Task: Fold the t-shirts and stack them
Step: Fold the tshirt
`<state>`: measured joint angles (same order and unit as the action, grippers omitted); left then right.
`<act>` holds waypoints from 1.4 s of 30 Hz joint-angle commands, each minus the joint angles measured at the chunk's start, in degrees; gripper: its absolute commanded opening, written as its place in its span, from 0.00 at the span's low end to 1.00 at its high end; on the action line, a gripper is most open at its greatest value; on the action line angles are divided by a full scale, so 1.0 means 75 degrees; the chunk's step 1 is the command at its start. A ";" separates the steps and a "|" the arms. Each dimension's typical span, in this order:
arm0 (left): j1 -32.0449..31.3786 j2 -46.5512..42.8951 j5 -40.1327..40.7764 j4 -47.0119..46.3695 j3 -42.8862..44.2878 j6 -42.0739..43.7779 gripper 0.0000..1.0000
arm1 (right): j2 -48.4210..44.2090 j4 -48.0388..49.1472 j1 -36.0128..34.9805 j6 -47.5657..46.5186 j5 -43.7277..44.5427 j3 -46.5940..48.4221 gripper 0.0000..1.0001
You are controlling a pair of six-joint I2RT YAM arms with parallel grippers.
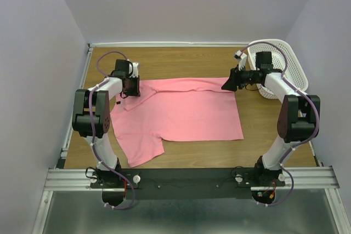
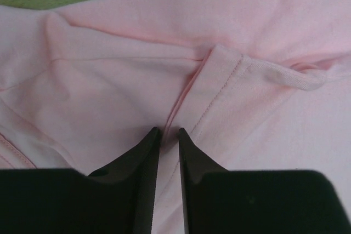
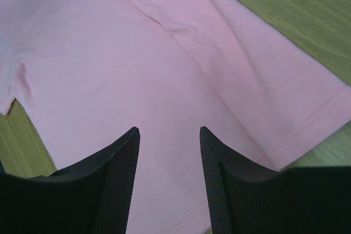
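The first fold seemed only to be starting. The left claw stood nearly together astride a ridge of the t-shirt directly beneath it; whether it pinched was unclear. The right claw hung apart above the hem edge. Next, both probably needed firm pinches before lifting.
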<state>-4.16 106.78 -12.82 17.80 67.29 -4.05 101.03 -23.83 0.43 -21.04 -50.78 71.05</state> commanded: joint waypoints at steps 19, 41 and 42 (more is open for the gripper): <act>-0.0475 -0.2224 -0.1159 0.0158 -0.1353 -0.0151 0.00 | 0.0040 -0.0138 0.0013 0.0075 0.0068 0.0043 0.56; 0.0271 -0.3141 0.0012 -0.1060 -0.1811 -0.1825 0.68 | 0.1118 0.0178 0.0002 0.0988 0.2598 0.1191 0.59; 0.0703 -0.2931 -0.0454 -0.1200 -0.1811 -0.1850 0.67 | 0.1188 0.0190 0.0002 0.1023 0.2588 0.1261 0.59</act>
<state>-6.63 81.84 -11.75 13.87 53.78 -13.96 107.31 -23.55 0.43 -16.93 -38.28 77.45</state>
